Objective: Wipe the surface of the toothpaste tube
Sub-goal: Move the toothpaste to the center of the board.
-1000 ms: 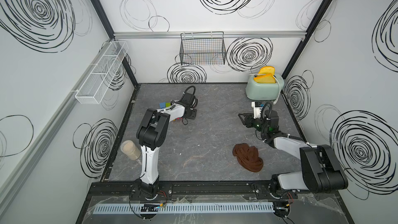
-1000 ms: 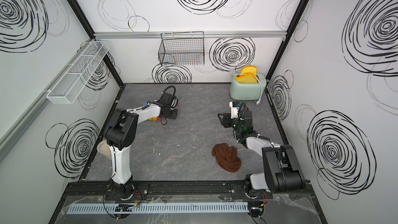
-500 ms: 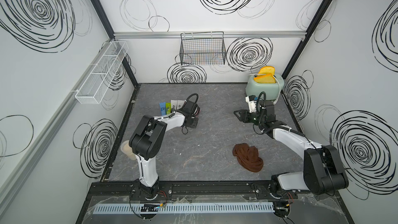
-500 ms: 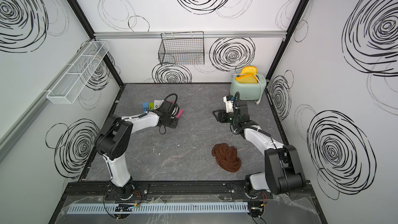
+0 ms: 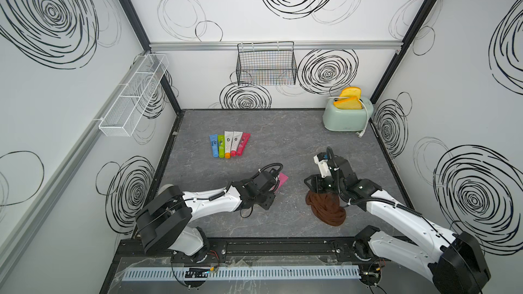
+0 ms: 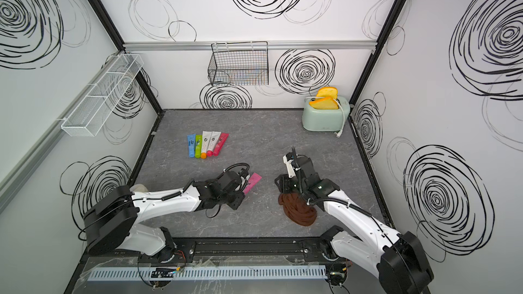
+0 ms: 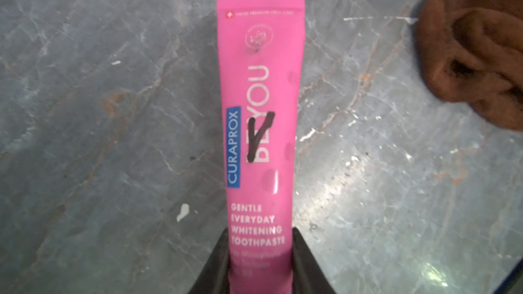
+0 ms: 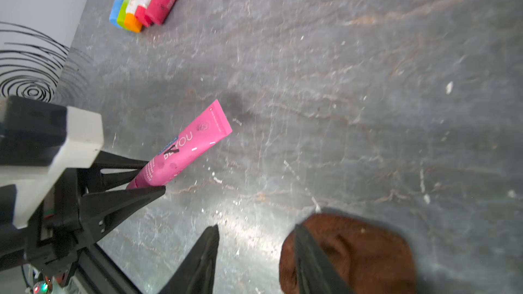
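Near the back left part of the table (image 5: 283, 125) a row of five tubes (image 5: 228, 144) lies side by side, touching, caps toward the front edge: blue, green, two white ones and a red one. It is well apart from me.

My left claw (image 7: 260, 238) is in the middle of the table, toward the front edge, closed narrow on the pink toothpaste tube (image 7: 259, 108). I grip it at the cap end, a finger on each side. Its flat crimped end points away from my wrist, toward the back right in both top views (image 5: 282, 179), and it seems raised off the table. A black mark (image 7: 260, 134) runs across the white lettering on its face.

My right claw (image 8: 256, 229) hangs right of centre, near the front edge, jaws apart with mostly bare table between them. One of its fingers (image 8: 308, 255) lies over the edge of the brown cloth (image 5: 325, 210), which sits bunched on the table just beside the tube, not touching it.

In the back right corner stands a pale green toaster (image 5: 343, 117) with yellow toast slices (image 5: 349, 101) sticking up from it
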`<state>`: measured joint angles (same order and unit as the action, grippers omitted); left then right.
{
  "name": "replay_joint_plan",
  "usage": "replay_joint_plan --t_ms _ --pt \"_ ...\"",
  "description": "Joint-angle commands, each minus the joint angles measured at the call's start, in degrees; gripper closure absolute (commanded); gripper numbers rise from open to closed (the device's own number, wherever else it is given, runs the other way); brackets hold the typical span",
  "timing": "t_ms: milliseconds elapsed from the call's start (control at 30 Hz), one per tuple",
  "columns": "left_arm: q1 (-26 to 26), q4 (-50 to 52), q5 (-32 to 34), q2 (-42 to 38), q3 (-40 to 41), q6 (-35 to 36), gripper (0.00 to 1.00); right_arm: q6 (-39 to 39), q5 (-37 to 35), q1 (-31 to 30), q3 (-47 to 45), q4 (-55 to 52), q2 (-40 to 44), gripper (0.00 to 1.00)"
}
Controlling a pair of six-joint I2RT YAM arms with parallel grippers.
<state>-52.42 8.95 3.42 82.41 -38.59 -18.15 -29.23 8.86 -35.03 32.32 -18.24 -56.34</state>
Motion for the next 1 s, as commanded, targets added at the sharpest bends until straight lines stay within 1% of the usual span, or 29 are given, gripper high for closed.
replay_joint_plan --t_ms 0,67,167,233,300,433,500,600,667,700,767,800,867,900,967 --pt "-0.8 -4.6 0.6 -0.9 2.2 -3.0 0.69 -6.8 -4.5 -1.8 -4.2 -2.9 1.0 0.54" --pt "-1.0 -6.1 -0.1 -0.6 3.5 -3.1 0.66 -8.0 -5.8 -3.2 -6.3 -2.0 0.8 0.54" --pt "-1.1 -7.5 -0.7 -0.5 4.8 -3.2 0.54 -9.2 -8.2 -5.7 -7.9 -2.1 0.1 0.52" --pt "-1.1 -7.6 -0.2 -0.8 5.2 -3.0 0.49 -10.0 -9.5 -7.2 -8.7 -2.2 -0.1 0.51" --pt "-1.0 -7.8 -0.6 -0.7 5.5 -2.7 0.44 -10.4 -9.4 -7.8 -9.3 -1.5 -0.4 0.5" --pt "-1.4 -8.4 -1.0 -1.8 7.2 -3.3 0.34 -10.4 -8.7 -8.9 -9.7 -0.8 -2.2 0.45" --pt "-1.5 -8.9 -1.7 -3.3 8.6 -3.8 0.32 -10.4 -9.7 -9.7 -9.7 -1.2 -3.2 0.44" --pt "-1.6 -9.5 -2.6 -4.3 10.3 -4.5 0.31 -10.1 -10.8 -10.1 -10.3 -0.7 -4.3 0.44" --pt "-1.7 -10.1 -2.9 -4.2 11.5 -5.0 0.31 -9.9 -11.1 -10.1 -11.2 0.9 -4.7 0.48" --pt "-1.9 -9.9 -2.9 -4.1 11.6 -5.3 0.32 -9.9 -11.5 -10.1 -11.2 1.2 -5.1 0.51" --pt "-2.7 -9.8 -2.6 -4.8 11.8 -5.8 0.34 -9.6 -11.6 -10.2 -10.9 1.8 -5.7 0.6" --pt "-2.7 -9.9 -2.7 -5.2 12.2 -6.0 0.36 -9.5 -11.8 -10.1 -10.9 2.3 -5.7 0.67" --pt "-3.0 -9.6 -2.5 -5.7 12.7 -6.1 0.37 -9.1 -11.9 -10.1 -10.7 3.0 -5.3 0.75" --pt "-3.3 -9.5 -2.2 -6.1 13.0 -7.8 0.38 -8.8 -12.0 -10.2 -10.5 3.4 -4.8 0.8" --pt "-4.0 -9.3 -2.3 -6.6 13.5 -8.4 0.4 -7.9 -12.2 -10.1 -9.8 4.1 -3.6 0.87"
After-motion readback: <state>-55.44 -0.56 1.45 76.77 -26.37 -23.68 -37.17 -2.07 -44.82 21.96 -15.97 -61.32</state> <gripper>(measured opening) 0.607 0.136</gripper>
